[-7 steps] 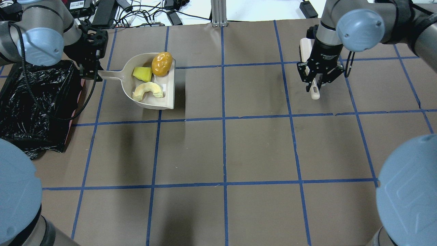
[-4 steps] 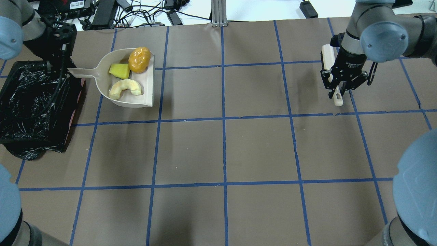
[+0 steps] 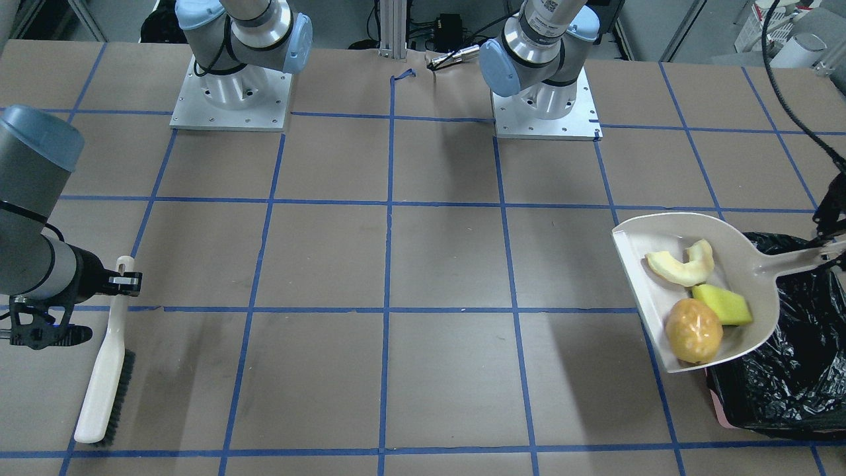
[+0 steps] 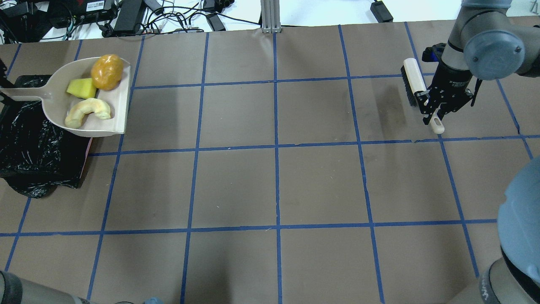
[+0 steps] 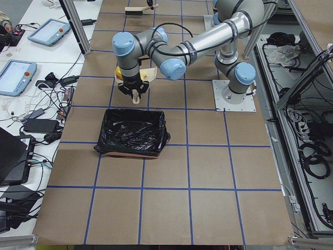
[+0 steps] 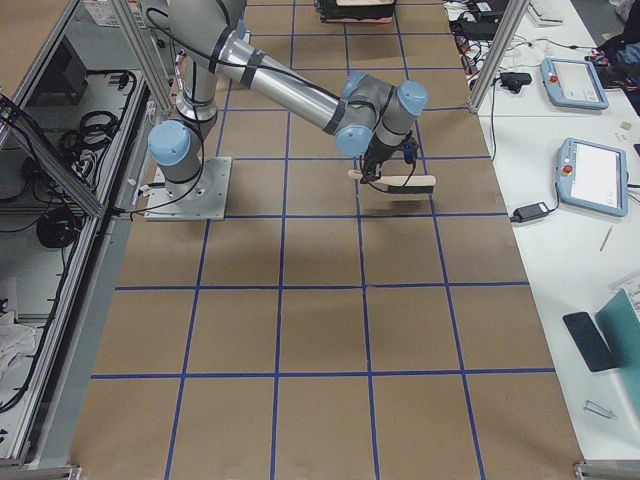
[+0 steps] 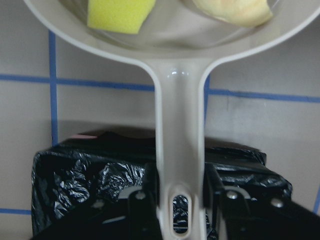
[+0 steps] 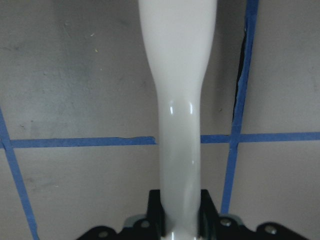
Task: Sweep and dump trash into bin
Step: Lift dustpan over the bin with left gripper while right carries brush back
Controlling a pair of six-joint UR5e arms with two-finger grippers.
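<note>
3 items, potato, melon rind and sponge wedge, lay in the dustpan, clamped by the left gripper near the left-edge bin; the right gripper clasped a brush.

Nothing can be read. The white label on a black box behind the surface is too small, and the tablet screen is blurred.
</note>
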